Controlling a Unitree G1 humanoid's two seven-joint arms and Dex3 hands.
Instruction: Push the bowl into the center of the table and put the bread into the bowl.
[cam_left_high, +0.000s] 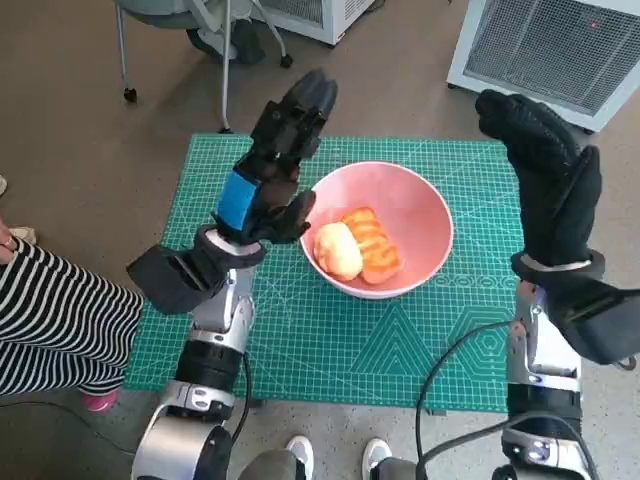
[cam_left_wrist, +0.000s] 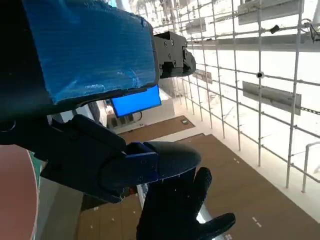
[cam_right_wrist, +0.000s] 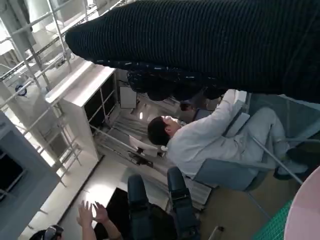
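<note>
The pink bowl (cam_left_high: 385, 228) sits near the middle of my green mat (cam_left_high: 300, 340), with the bread (cam_left_high: 358, 245) lying inside it. My left hand (cam_left_high: 272, 170) is raised just beside the bowl's rim, fingers apart and holding nothing. My right hand (cam_left_high: 545, 180) is lifted at the bowl's other side, fingers extended, empty too. In my right wrist view a person (cam_right_wrist: 210, 140) sits in a chair.

Small table (cam_left_high: 330, 405) mid-frame, covered by green cutting mat (cam_left_high: 330, 340); pink bowl (cam_left_high: 425, 215) resting on mat near center.
</note>
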